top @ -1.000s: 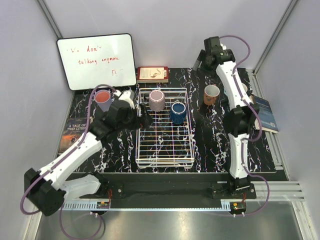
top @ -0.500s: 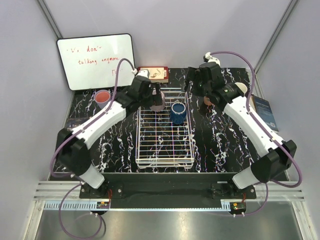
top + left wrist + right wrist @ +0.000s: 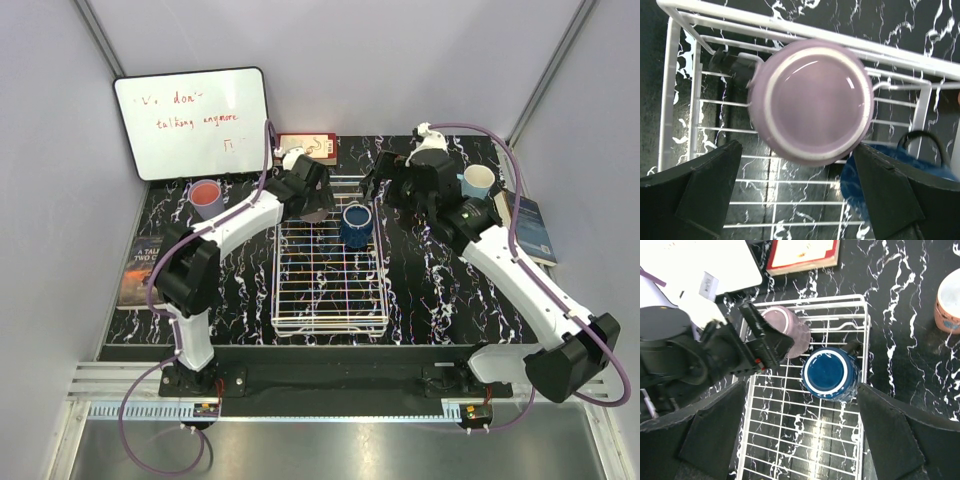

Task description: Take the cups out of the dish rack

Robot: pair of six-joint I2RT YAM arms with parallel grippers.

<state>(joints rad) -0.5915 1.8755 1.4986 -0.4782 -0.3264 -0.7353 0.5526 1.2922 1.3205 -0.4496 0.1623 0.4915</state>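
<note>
Ranking by size: the table (image 3: pixel 440 290) carried the dish rack (image 3: pixel 330 328) at its middle, and two cups stood inside along the rack's far edge. My left gripper (image 3: pixel 796 150) hung fully spread and grasping nothing, over the mauve cup (image 3: pixel 812 107) in the rack's far-left corner. My right gripper (image 3: pixel 801 387), equally spread and empty, hung above the dark blue cup (image 3: pixel 830 372) near the far-right corner. Done well, I judged, each descent should stay centred, with one finger on either side of its cup and clear of the wires, and clench before lifting straight up.
</note>
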